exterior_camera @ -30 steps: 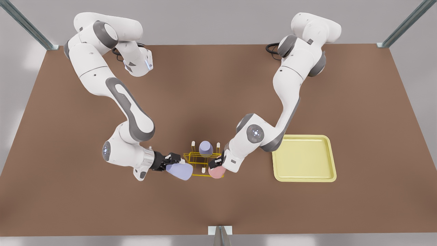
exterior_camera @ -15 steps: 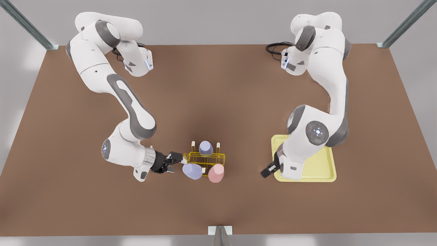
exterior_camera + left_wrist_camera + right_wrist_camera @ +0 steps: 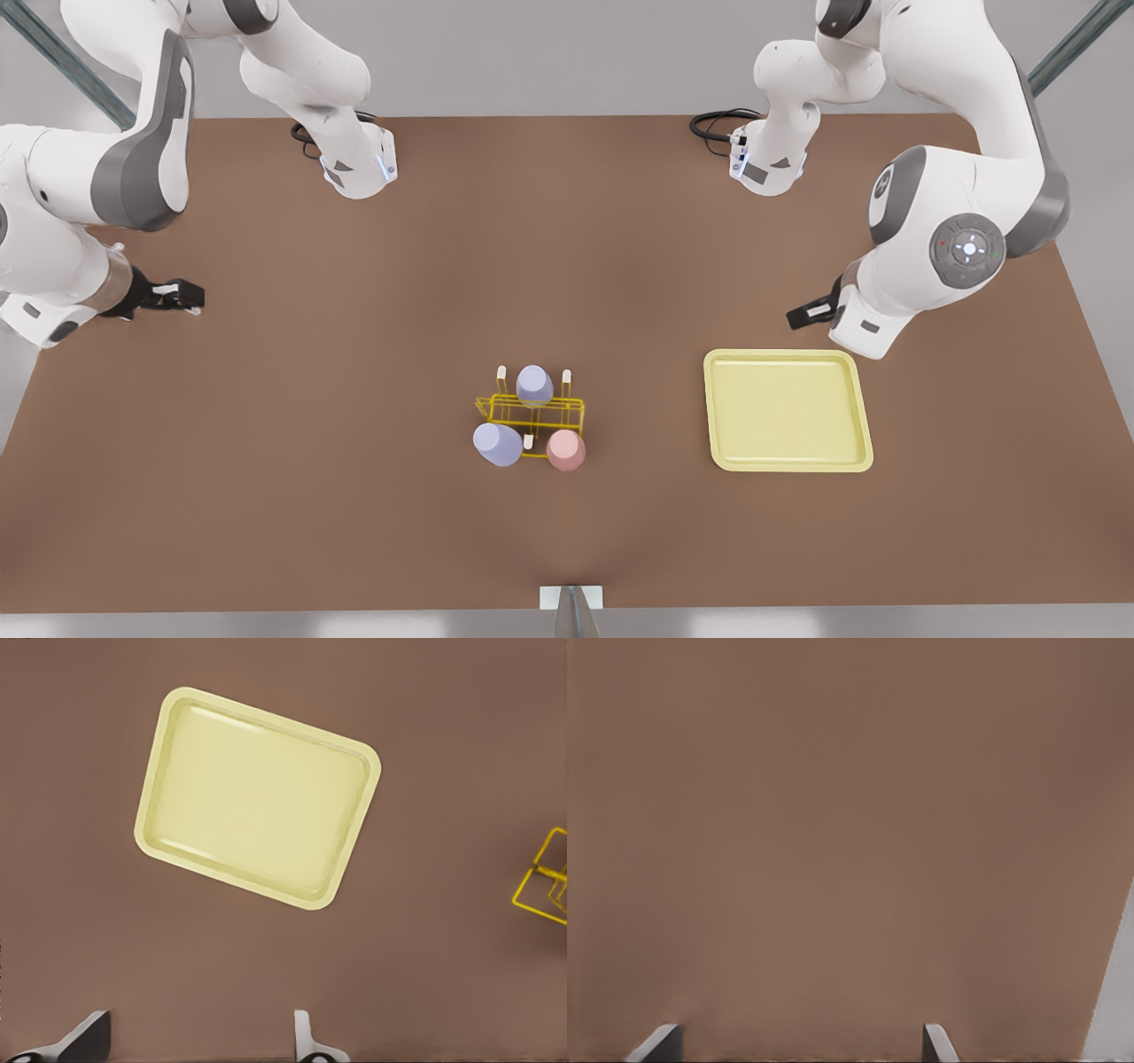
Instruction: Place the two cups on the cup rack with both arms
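The yellow wire cup rack (image 3: pixel 532 413) stands mid-table; one corner of the rack (image 3: pixel 545 881) shows in the left wrist view. A lavender cup (image 3: pixel 498 444) and the pink cup (image 3: pixel 565 449) sit upside down on its near pegs, and a twin lavender cup (image 3: pixel 535 385) on a far peg. My left gripper (image 3: pixel 802 315) hangs open and empty at the front view's right, above the tray; its fingertips (image 3: pixel 306 1038) stand wide apart. My right gripper (image 3: pixel 182 297) is open and empty at the front view's far left, near the table edge, its fingertips (image 3: pixel 937 1041) spread.
A flat pale-yellow tray (image 3: pixel 788 409) lies to the right of the rack in the front view; the tray (image 3: pixel 257 797) is empty. Arm bases and cables sit at the table's far edge. Bare brown tabletop surrounds the rack.
Both grippers let go of their cups, which now rest on the rack's near pegs. Both arms pulled back and up, one to each side of the table.
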Robot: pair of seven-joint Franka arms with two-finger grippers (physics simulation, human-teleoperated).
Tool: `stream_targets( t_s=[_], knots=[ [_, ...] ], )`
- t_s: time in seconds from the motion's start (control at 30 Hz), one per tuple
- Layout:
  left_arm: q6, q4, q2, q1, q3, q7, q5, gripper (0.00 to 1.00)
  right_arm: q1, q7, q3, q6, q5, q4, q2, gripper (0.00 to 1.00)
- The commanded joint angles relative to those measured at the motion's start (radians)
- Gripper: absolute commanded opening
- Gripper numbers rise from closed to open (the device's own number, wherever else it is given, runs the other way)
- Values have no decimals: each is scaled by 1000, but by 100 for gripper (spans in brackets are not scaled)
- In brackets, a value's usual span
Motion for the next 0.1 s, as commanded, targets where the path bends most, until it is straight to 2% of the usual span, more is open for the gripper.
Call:
stream_targets(
  t_s=[0.0, 0.07],
  knots=[
    [-97, 10, 5, -2, -3, 359, -30, 100, 9, 79, -20, -119, 57, -31, -32, 100],
    [-97, 13, 5, 4, 0, 359, -27, 100, 9, 79, -21, -119, 60, -32, -35, 100]
  ],
)
